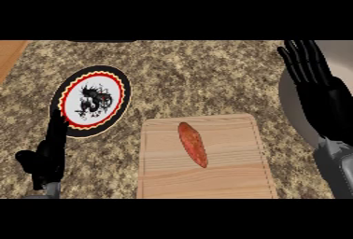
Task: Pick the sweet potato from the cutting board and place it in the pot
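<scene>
**A:** Eyes on the long reddish-orange sweet potato (192, 144), lying flat on the pale wooden cutting board (234, 177), a little left of centre, its length running from the far edge toward the near one with a slight slant. Nothing is touching it.

**B:** How would you expect it to handle?

**A:** My guess is stiff and solid with some weight, not fragile. The skin looks smooth and the ends taper, so a pinch near a tip could slide off. I'd take it across the thick middle, fingers on one long side, thumb on the other.

**B:** And the hands?

**A:** The black right hand (307, 60) stands at the right edge, fingers straight and spread, holding nothing, well apart from the board. The black left hand (47, 156) sits low at the left, on the speckled brown granite tabletop (207, 79), near the round black plate with a red and white dragon design (92, 101). Its fingers look straight, pointing away, and they hold nothing either.

**B:** The pot?

**A:** Hard to make out. A pale grey curved shape (295, 109) runs behind the right forearm, cut off by the frame and largely covered by the arm. It may be the pot's rim, but I can't tell, and its inside is mostly hidden. The board's near edge is cut off too.
</scene>
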Robot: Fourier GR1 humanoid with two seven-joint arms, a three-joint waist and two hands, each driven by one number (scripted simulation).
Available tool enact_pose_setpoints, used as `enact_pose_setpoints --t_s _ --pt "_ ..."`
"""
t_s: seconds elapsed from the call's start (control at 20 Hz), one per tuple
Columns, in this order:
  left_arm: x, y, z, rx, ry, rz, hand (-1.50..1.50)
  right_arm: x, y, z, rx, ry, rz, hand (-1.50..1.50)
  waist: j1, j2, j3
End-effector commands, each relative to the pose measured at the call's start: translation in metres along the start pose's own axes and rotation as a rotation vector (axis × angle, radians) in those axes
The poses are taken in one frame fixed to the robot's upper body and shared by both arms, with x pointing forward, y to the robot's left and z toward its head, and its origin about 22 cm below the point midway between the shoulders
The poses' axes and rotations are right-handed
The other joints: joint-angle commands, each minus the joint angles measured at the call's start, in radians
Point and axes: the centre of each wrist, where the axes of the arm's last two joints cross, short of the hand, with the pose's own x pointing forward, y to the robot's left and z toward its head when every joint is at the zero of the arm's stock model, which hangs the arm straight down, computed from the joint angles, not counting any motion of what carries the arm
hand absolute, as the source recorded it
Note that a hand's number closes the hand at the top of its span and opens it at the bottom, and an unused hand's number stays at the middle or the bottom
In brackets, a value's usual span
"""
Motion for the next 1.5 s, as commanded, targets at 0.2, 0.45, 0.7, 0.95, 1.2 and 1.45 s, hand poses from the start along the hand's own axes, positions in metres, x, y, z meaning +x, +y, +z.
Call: enact_pose_setpoints --t_s 0.2,0.45,0.7,0.95,1.2,1.45 --pt "0.077 -0.048 -0.032 -0.221 -0.312 0.087 0.00 -0.005 0.059 -0.051 0.604 -0.034 -0.339 1.50 0.132 0.039 0.006" --pt "0.115 -0.071 -0.042 -0.338 -0.334 0.154 0.00 -0.016 0.013 -0.077 0.747 -0.024 -0.067 -1.50 0.113 0.048 0.007" --pt "0.115 -0.070 -0.045 -0.337 -0.332 0.144 0.00 -0.024 0.005 -0.085 0.899 -0.212 -0.155 -1.50 0.104 0.044 0.009" --pt "0.130 -0.072 -0.050 -0.324 -0.302 0.162 0.00 -0.012 -0.005 -0.104 1.036 -0.221 0.034 -1.50 0.089 0.030 0.007" --pt "0.134 -0.068 -0.053 -0.325 -0.307 0.148 0.00 0.001 0.003 -0.118 1.222 -0.197 0.252 -1.50 0.088 0.024 0.004" --pt "0.124 -0.054 -0.056 -0.281 -0.278 0.143 0.00 -0.024 0.034 -0.115 1.338 -0.239 0.326 -1.50 0.053 0.015 0.002"
